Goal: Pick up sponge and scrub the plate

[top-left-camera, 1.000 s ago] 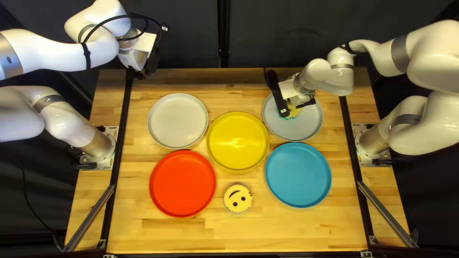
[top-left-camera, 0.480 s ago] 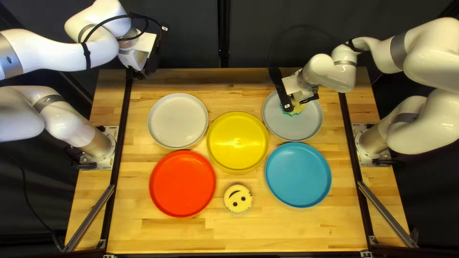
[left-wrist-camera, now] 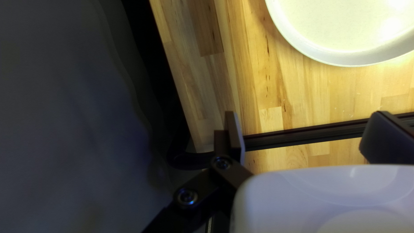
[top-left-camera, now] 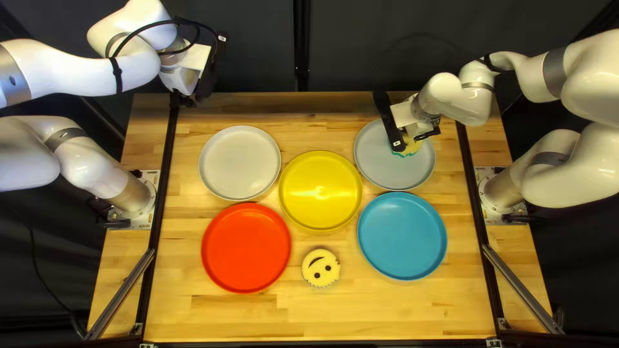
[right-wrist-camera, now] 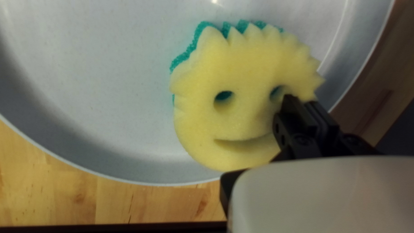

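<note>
Sponge, yellow, face up, teal underside: one, on the grey plate, far right; set toward the plate's far side, partly covered by the right gripper.

Right gripper: fingers together, tips over the sponge's face, by one eye hole; whether they pinch any foam cannot be told.

Left gripper: fingers wide apart, nothing between them, above the far left corner of the table. White plate: far left, ahead of that gripper.

Yellow plate: centre, just beside the grey plate, on its left. Blue plate: near right, close up against the grey plate's near side; contact cannot be told. Red plate: near left, close to the yellow plate.

Spare: a second yellow smiling sponge, lying on bare wood between the red and blue plates, nearer than the yellow plate.

Rails, black: left rail and right rail, one along each side, outside the plates. Curtain, dark: beyond the far edge.
</note>
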